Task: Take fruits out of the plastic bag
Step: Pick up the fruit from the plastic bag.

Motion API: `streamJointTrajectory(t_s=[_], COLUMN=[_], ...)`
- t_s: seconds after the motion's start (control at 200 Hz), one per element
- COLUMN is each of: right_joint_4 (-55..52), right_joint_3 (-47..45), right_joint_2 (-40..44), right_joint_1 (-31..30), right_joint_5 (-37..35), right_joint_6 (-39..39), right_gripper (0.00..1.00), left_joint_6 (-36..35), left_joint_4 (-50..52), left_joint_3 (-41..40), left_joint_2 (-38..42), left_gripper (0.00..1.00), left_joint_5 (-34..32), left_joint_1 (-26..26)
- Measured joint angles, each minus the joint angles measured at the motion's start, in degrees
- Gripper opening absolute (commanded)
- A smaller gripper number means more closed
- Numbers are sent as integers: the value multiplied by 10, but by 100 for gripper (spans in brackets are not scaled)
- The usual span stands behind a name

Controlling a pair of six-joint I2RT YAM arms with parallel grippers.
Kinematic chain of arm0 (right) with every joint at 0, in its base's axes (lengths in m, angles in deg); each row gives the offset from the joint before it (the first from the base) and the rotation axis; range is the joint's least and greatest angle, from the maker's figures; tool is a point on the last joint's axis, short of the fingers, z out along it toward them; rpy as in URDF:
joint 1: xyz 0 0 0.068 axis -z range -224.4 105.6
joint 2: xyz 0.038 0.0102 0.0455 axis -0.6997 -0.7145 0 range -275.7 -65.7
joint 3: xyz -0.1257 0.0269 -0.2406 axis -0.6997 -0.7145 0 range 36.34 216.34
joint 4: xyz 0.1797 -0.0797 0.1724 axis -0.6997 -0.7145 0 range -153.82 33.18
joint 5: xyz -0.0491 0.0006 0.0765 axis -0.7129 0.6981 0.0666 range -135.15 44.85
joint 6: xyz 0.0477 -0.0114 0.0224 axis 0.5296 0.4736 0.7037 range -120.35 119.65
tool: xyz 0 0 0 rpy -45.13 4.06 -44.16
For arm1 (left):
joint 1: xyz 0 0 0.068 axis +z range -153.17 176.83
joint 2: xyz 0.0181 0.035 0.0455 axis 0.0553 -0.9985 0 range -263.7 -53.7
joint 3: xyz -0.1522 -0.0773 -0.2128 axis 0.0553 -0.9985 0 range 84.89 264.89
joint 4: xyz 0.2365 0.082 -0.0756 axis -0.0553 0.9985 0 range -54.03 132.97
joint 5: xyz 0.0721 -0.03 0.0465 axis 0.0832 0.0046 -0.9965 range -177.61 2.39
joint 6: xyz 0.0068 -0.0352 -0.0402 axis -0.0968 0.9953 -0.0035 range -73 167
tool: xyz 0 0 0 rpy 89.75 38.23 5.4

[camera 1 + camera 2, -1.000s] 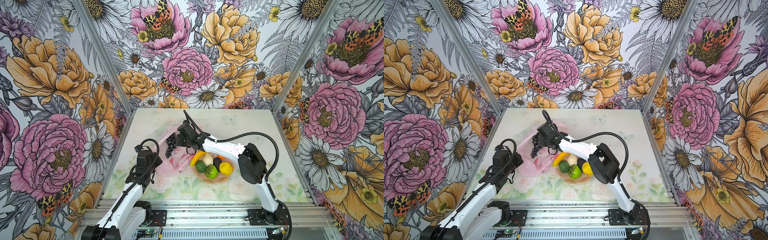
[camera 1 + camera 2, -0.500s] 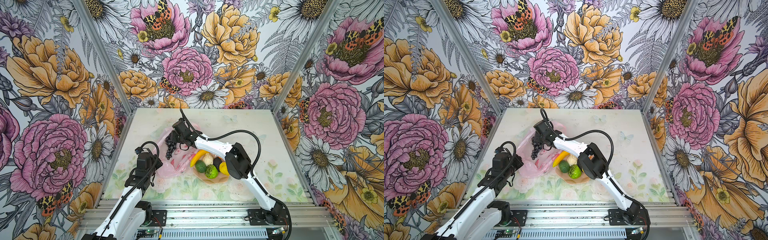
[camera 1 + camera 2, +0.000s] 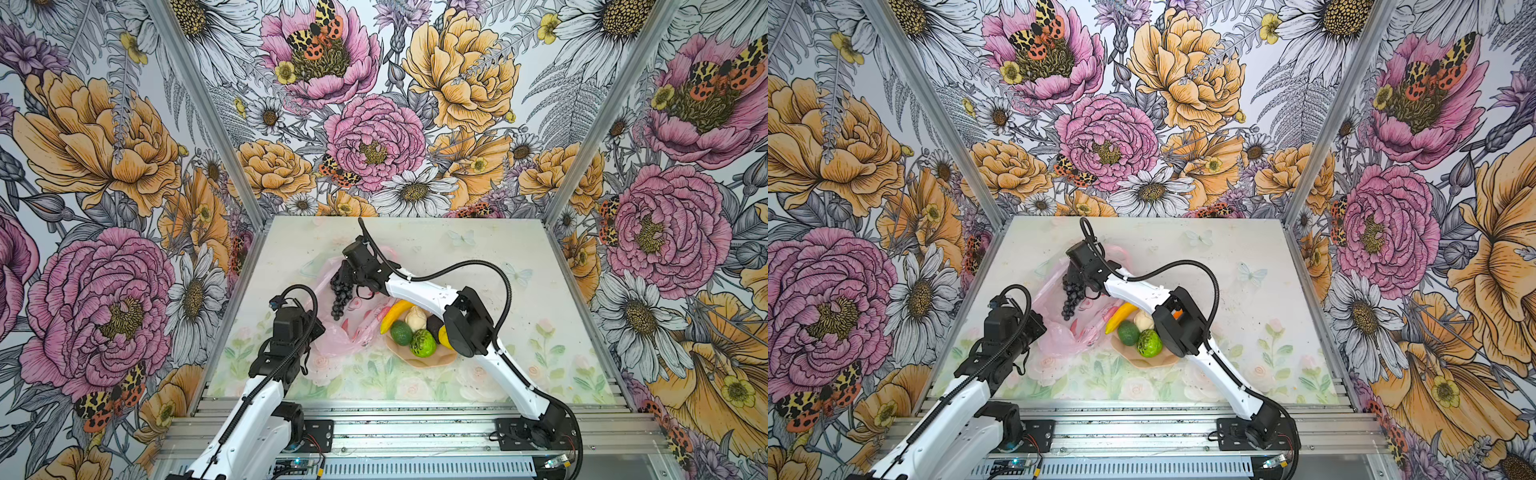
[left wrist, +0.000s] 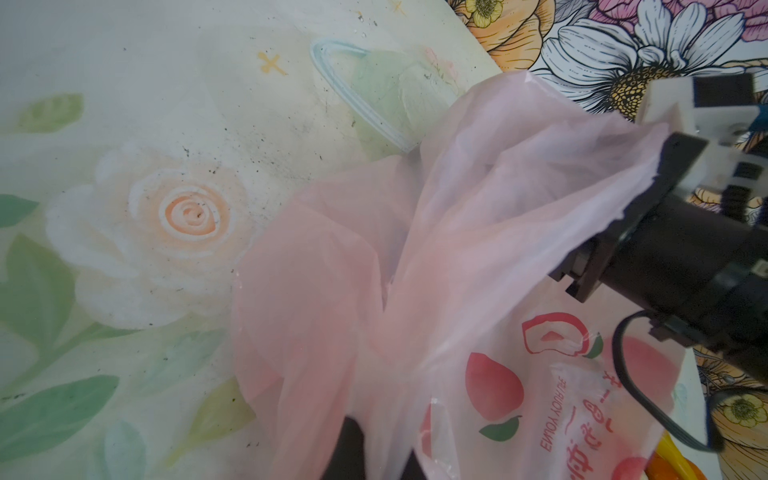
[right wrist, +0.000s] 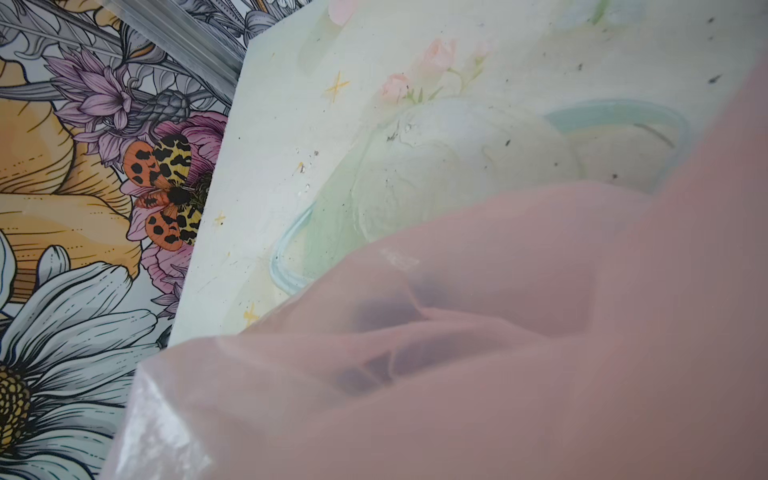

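Left jaws tight on plastic bag [image 3: 337, 340], right jaws closing on grape bunch [image 3: 340, 293], fruit-filled dish [image 3: 434, 360] beside.

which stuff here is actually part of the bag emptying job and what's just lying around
Job: plastic bag, grape bunch, banana, pear, avocado, lime-green ball, lemon.
Just there: peach dish holding fruit, flowered table, floral walls.

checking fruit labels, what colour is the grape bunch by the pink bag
Dark purple, almost black. The grape bunch shows best in a top view.
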Motion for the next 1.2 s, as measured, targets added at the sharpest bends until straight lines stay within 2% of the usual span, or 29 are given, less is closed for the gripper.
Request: streamJointTrajectory(t_s=[0.375,1.031,1.201], right_joint_4=[0,0,0], right_joint_3=[22,32,33], right_joint_2=[-29,-31,-32], right_joint_1=[13,15,15], right_joint_5=[-9,-13,-13], right_joint_6=[0,0,-1], right_gripper=[22,9,9], left_joint_6=[0,0,0], left_joint_4=[2,2,2], left_joint_3=[0,-2,-2], left_joint_2=[16,11,11], left_gripper=[0,0,0], left_joint_5=[0,0,0], left_joint_1=[0,0,0])
